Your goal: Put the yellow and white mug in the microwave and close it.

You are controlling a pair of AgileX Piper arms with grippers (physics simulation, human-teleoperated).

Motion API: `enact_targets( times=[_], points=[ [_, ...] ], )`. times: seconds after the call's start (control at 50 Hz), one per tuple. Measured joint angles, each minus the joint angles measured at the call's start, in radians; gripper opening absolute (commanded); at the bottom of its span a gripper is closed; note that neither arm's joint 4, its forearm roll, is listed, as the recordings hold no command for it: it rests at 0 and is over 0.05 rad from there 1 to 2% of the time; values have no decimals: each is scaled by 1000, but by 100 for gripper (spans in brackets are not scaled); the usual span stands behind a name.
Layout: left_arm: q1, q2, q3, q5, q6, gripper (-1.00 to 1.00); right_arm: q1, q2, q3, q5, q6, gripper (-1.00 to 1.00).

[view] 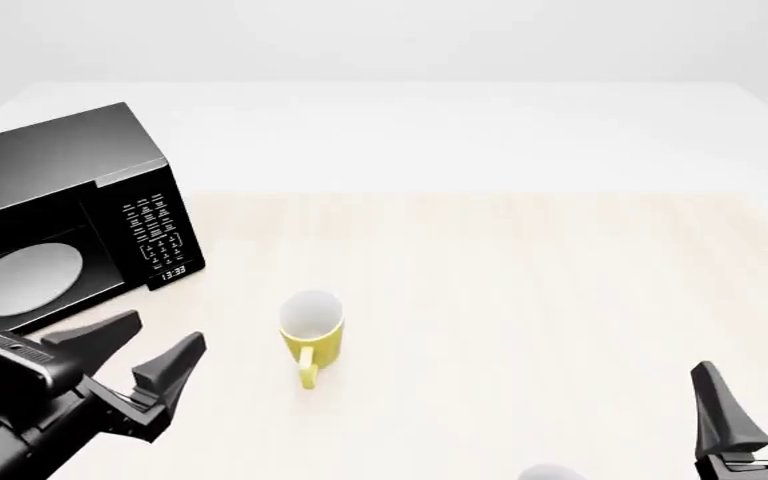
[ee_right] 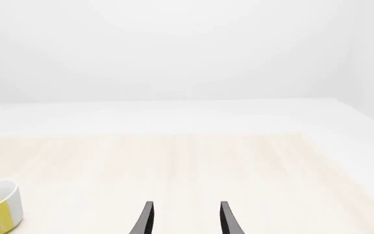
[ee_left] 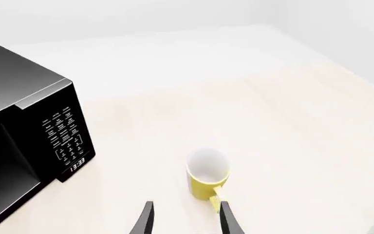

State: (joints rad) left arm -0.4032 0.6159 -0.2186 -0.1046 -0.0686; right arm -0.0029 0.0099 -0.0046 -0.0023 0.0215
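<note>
- Nearest, at the lower left of the front view, the left gripper (view: pixel 153 352) hangs above the desk (view: pixel 518 300) with its jaws spread wide and nothing between them.
- At the lower right edge of that view, the right gripper (view: pixel 758 395) points upward in the frame, its jaws parted and empty; a small pale rounded object (view: pixel 544 473) peeks in at the bottom edge just left of it.
- A little beyond the left gripper, left of centre in the front view, the yellow and white mug (view: pixel 312 330) stands upright on the desk, mouth up, its handle turned toward the bottom of the frame.
- In the left wrist view the mug (ee_left: pixel 208 176) sits just ahead of the two black fingertips (ee_left: pixel 146 217), its handle close to one of them; I cannot tell whether they touch.
- In the right wrist view the mug (ee_right: pixel 0 207) shows only at the lower left edge, well apart from that gripper's tips (ee_right: pixel 185 214).
- Farther back, at the upper left of the front view, the microwave (view: pixel 37 180) stands on the desk, its keypad and clock beside the cavity, where the white turntable plate (view: pixel 24 278) shows.
</note>
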Motion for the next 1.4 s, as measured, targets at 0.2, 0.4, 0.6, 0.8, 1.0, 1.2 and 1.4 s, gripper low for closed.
enact_targets(
  times=[0.2, 0.4, 0.6, 0.8, 1.0, 1.2, 1.4],
  points=[
    [-21, 116, -32, -27, -36, 100, 0, 0, 0, 0, 0, 100],
    [-39, 235, -57, -69, -67, 100, 0, 0, 0, 0, 0, 100],
    [-59, 366, -82, -133, -87, 100, 0, 0, 0, 0, 0, 100],
    [-87, 485, -106, -194, -114, 100, 0, 0, 0, 0, 0, 100],
    [-108, 610, -128, -252, -152, 100, 0, 0, 0, 0, 0, 100],
    [-121, 721, -146, -296, -198, 100, 0, 0, 0, 0, 0, 100],
    [-132, 814, -155, -336, -236, 100, 0, 0, 0, 0, 0, 100]
  ],
)
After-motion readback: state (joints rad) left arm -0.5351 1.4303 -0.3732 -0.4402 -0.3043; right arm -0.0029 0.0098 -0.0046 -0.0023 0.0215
